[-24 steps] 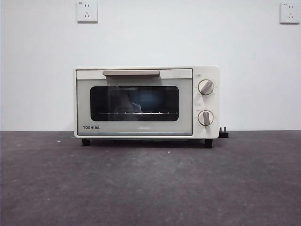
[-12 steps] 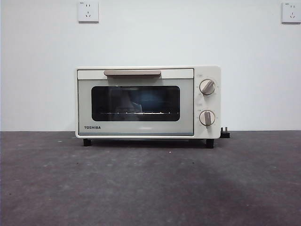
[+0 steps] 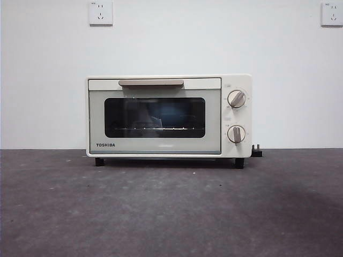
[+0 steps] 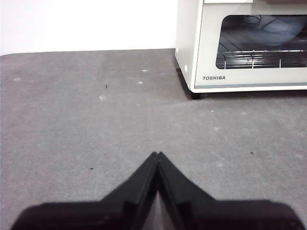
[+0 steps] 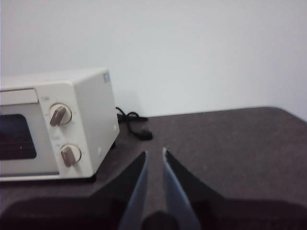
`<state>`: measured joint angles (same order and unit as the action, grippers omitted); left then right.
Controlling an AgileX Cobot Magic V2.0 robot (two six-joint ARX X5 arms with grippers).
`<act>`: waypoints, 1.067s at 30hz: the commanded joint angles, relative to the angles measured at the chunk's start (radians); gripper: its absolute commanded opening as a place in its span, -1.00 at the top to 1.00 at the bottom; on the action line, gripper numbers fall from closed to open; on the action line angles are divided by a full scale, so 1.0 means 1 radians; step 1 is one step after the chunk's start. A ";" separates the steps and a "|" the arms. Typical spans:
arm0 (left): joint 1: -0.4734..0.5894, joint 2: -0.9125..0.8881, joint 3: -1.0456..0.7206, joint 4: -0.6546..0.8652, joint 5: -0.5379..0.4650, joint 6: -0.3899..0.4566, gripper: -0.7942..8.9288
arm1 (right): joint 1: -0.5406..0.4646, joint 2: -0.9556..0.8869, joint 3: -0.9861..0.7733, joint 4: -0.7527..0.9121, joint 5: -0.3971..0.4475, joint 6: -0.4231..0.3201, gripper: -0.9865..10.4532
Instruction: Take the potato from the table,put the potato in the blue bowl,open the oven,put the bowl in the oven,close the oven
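The cream-white oven [image 3: 161, 145] stands at the back of the table [image 3: 171, 214] with its door closed. Behind the dark glass a bluish rounded shape shows, the blue bowl [image 4: 280, 29], dimly seen also from the front [image 3: 170, 111]. The potato is hidden. My left gripper [image 4: 157, 154] hovers shut over bare table, in front of and to the left of the oven [image 4: 240, 79]. On the oven's knob side [image 5: 81, 120] my right gripper [image 5: 154, 152] hangs with its tips a narrow gap apart, holding nothing. Neither arm shows in the front view.
A beige bar handle [image 3: 151, 82] runs along the door's top, and two round knobs [image 3: 236, 99] sit on the right panel. A black plug and cord [image 5: 136, 125] lie behind the oven's right side. Two wall sockets [image 3: 101, 12] hang above.
The whole front picture has shifted a few pixels to the right. The oven stays closed and no arm has come into that view.
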<state>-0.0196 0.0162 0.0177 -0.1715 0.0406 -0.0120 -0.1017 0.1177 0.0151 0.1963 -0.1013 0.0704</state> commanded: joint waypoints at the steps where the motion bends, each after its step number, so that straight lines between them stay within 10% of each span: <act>1: 0.002 0.000 -0.010 0.008 0.000 -0.007 0.84 | 0.001 -0.024 -0.001 -0.080 0.018 0.007 0.72; 12: 0.002 0.000 -0.010 0.008 0.000 -0.007 0.85 | 0.004 -0.110 -0.001 -0.380 0.058 -0.031 0.72; 32: 0.002 0.013 -0.010 0.008 0.001 -0.007 0.84 | 0.003 -0.110 -0.001 -0.380 0.145 -0.052 0.72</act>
<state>-0.0196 0.0288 0.0177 -0.1711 0.0406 -0.0120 -0.0986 0.0097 0.0181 -0.1806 0.0380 0.0261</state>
